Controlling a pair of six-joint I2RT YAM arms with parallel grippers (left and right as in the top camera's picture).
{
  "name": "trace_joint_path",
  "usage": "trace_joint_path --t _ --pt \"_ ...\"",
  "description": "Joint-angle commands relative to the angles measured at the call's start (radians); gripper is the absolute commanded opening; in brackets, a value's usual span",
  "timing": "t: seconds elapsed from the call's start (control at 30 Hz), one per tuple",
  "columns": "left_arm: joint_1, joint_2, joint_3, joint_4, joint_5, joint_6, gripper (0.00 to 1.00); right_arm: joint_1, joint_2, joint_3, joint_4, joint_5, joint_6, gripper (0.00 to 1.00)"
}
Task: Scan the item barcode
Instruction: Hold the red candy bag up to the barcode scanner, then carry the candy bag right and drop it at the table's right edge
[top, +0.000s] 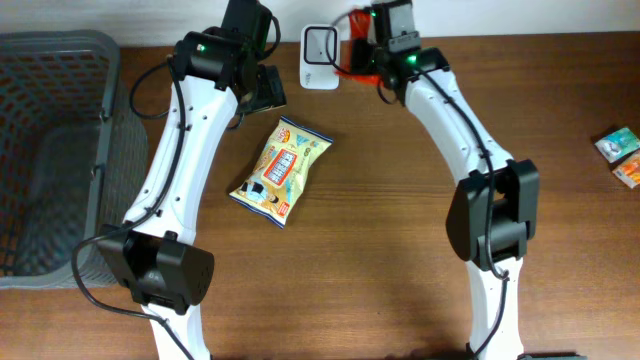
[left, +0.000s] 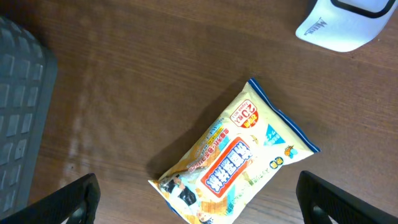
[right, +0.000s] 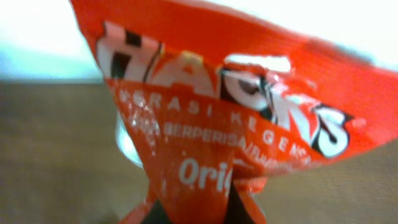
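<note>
Pinching a crinkled orange foil snack packet at its gathered end, our right gripper holds it just beside the white plastic barcode scanner at the far edge of the brown wooden table. We see our left gripper with fingers spread wide, hovering apart from a yellow printed snack bag lying flat. A grey mesh basket sits at the left.
</note>
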Motion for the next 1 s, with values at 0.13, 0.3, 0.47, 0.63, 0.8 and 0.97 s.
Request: trace_joint_path --t 0.13,0.3,0.47,0.63,0.8,0.97 --pt "0.000 -0.013 0.008 -0.002 0.004 0.005 0.99 0.044 0.114 0.014 0.379 0.009 -0.003 0.04" --pt "0.000 -0.013 0.008 -0.002 0.004 0.005 0.99 0.051 0.171 0.015 0.507 0.037 -0.004 0.04" --pt "0.000 -0.013 0.008 -0.002 0.003 0.005 0.99 -0.010 0.047 0.017 0.441 0.040 -0.029 0.04" --pt "0.000 -0.013 0.008 -0.002 0.003 0.005 0.99 -0.188 -0.139 0.017 0.088 0.203 -0.021 0.04" --pt "0.000 -0.013 0.008 -0.002 0.003 0.005 0.99 -0.546 -0.152 0.013 -0.437 0.383 -0.021 0.04" --pt "0.000 -0.013 0.008 -0.002 0.004 0.005 0.99 -0.768 -0.130 -0.106 -0.446 0.364 -0.021 0.20"
